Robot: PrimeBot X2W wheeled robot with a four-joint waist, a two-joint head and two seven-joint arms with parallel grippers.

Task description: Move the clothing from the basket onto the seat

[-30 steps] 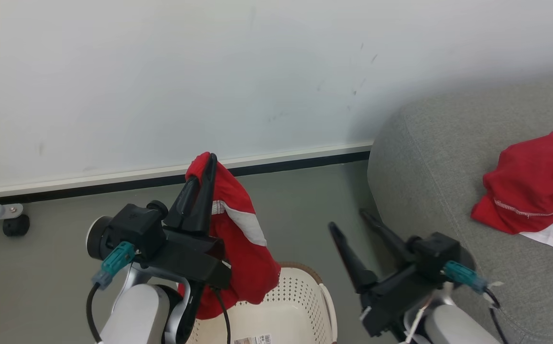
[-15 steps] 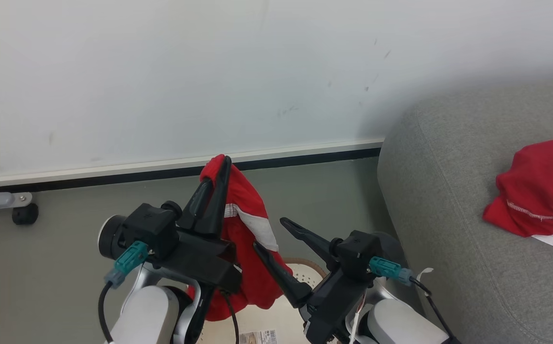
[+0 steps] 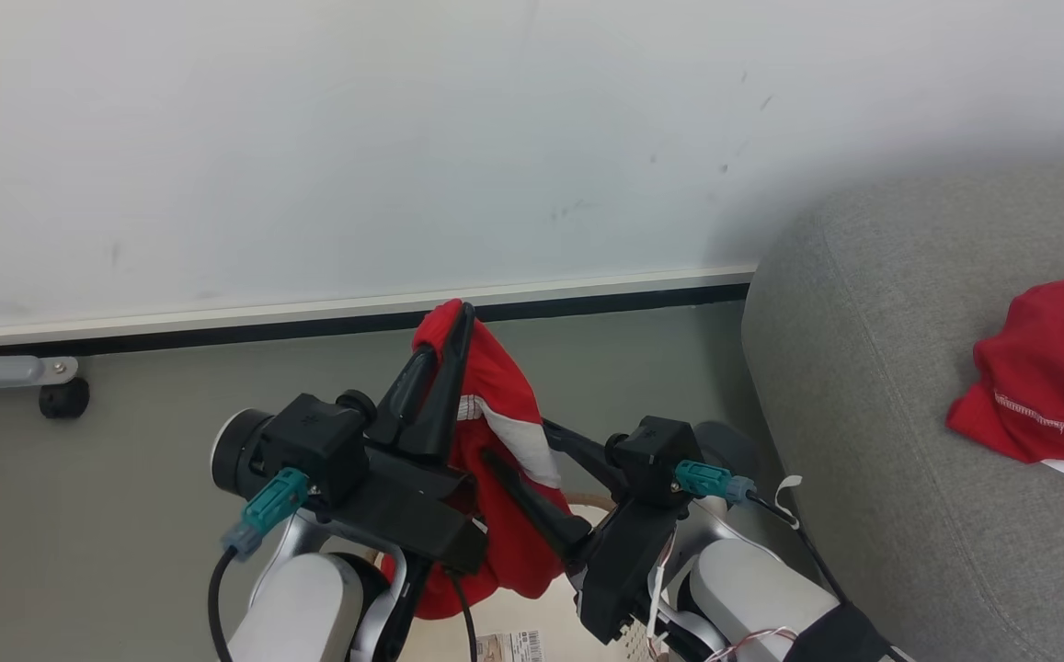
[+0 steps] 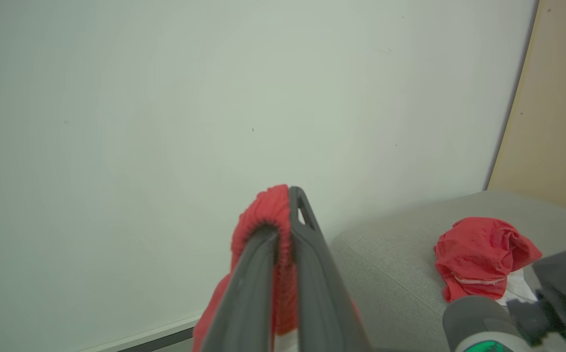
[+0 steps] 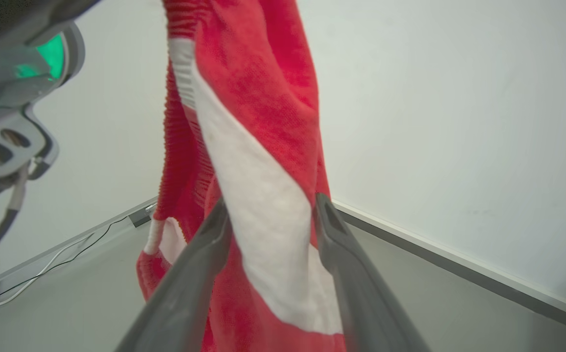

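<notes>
Head view: a grey-green floor point(image 3: 108, 515) meets a white wall point(image 3: 403, 138) at a dark baseboard, and the grey sofa point(image 3: 863, 368) fills the right side. The left tool point(image 3: 447, 331) is pinched together on the top fold of a red garment point(image 3: 495, 386), which hangs above the basket point(image 3: 532, 614). The right tool point(image 3: 515, 439) stands apart, one finger on each side of that hanging cloth. A second garment point(image 3: 1046, 386) lies on the sofa, well apart from both tools. Count: two garments, two tools, one basket, one sofa.

Left wrist view: the left tool point(image 4: 280, 215) is clamped on the red garment point(image 4: 258, 215), before the wall. The second garment point(image 4: 483, 254) rests on the sofa point(image 4: 390, 274), beside a beige panel point(image 4: 556, 98).

Right wrist view: the right tool point(image 5: 272, 200) is spread around the white stripe of the red garment point(image 5: 263, 98). Cables point(image 5: 43, 264) run along the floor by the wall.
</notes>
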